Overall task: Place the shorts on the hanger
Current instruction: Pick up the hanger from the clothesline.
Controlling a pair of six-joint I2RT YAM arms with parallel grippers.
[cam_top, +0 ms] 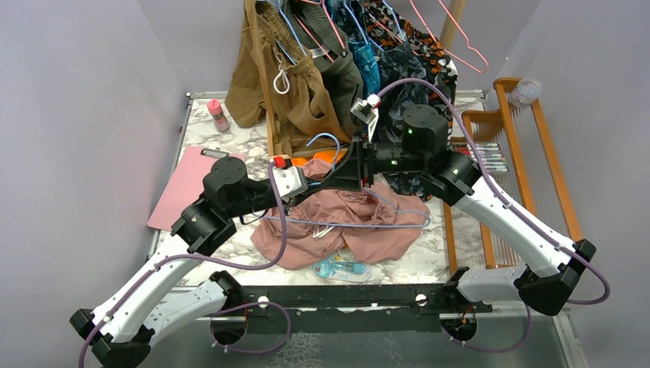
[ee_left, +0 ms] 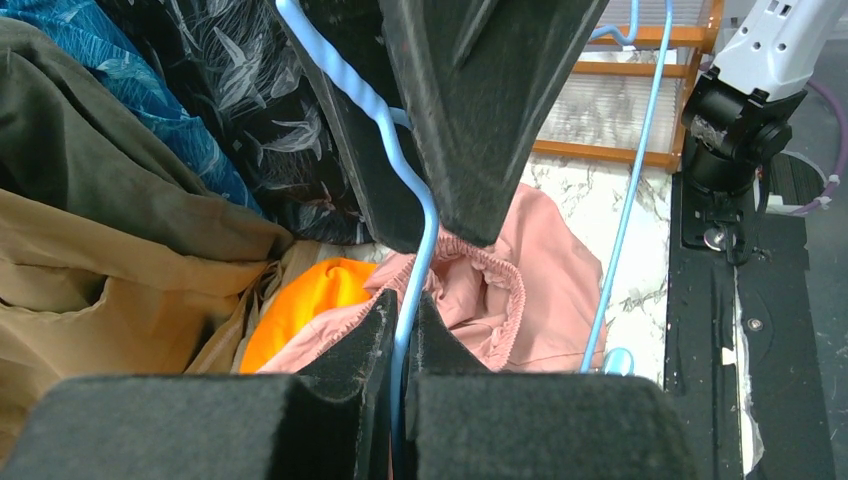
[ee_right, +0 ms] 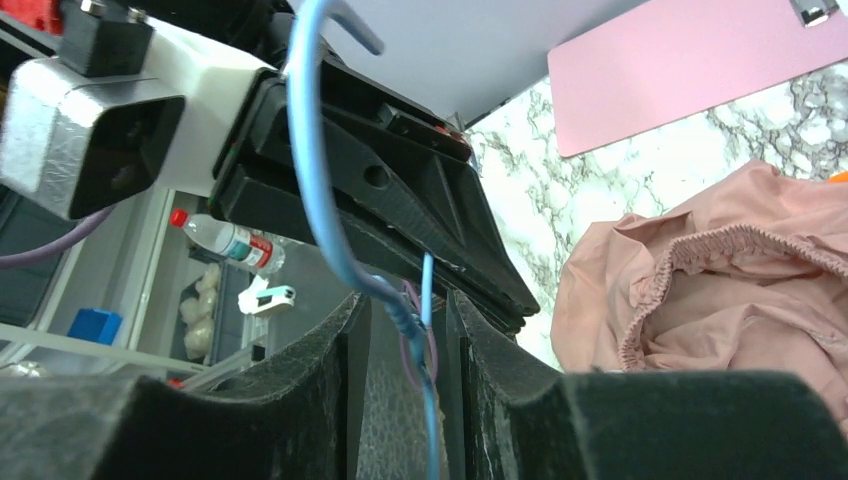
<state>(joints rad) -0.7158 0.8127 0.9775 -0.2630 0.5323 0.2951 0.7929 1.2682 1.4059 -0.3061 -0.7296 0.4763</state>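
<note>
The dusty pink shorts (cam_top: 345, 226) lie crumpled on the marble table in front of both arms, their gathered waistband (ee_left: 510, 290) facing up. The light blue wire hanger (cam_top: 383, 220) is held in the air above them, its hook (cam_top: 326, 139) raised. My left gripper (ee_left: 403, 310) is shut on the hanger wire (ee_left: 410, 180) just below the neck. My right gripper (ee_right: 405, 310) comes from the other side. Its fingers (ee_left: 470, 100) stand either side of the twisted neck (ee_right: 405, 315) with a gap on both sides. The shorts (ee_right: 720, 300) lie loose beneath, held by neither gripper.
Brown, dark and patterned garments (cam_top: 306, 77) hang at the back with pink wire hangers (cam_top: 460, 38). Bright orange shorts (ee_left: 300, 300) lie behind the pink ones. A pink clipboard (cam_top: 188, 188) lies left, a wooden frame (cam_top: 521, 169) stands right, and a teal packet (cam_top: 341, 268) lies near the front edge.
</note>
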